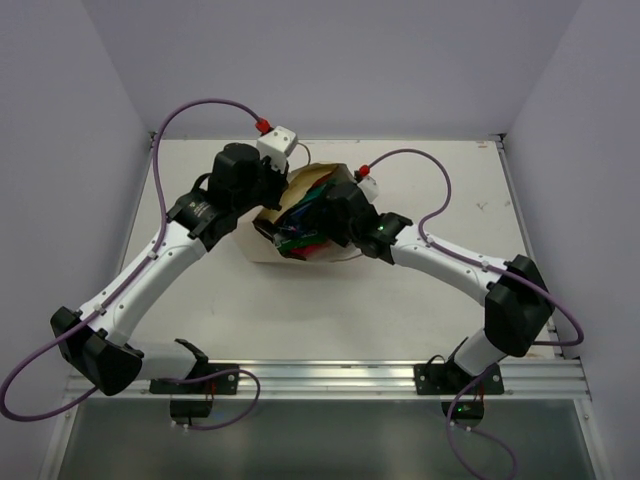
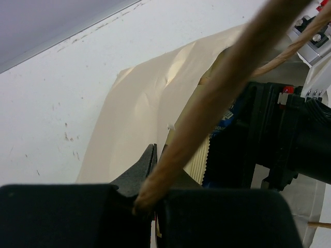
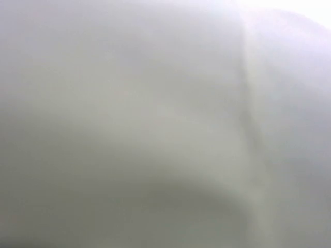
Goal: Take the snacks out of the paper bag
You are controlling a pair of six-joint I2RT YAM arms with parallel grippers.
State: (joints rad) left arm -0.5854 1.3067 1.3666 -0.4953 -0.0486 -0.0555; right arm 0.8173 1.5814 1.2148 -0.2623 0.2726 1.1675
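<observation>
The cream paper bag [image 1: 264, 246] lies on the table's middle with its mouth open towards the right. Several snacks [image 1: 303, 238], green, blue and red, show in the mouth. My left gripper [image 1: 268, 206] is at the bag's left rim. In the left wrist view the left gripper [image 2: 155, 161] is shut on the bag [image 2: 139, 108] at its rim, and the twisted handle [image 2: 222, 88] runs between the fingers. A cream packet with a serrated edge [image 2: 199, 160] shows inside. My right gripper [image 1: 326, 226] reaches into the mouth with its fingers hidden. The right wrist view is only a pale blur.
The white table [image 1: 420, 300] has walls on three sides and a metal rail [image 1: 330, 375] along the near edge. The right arm's black wrist [image 2: 289, 139] fills the bag's mouth in the left wrist view.
</observation>
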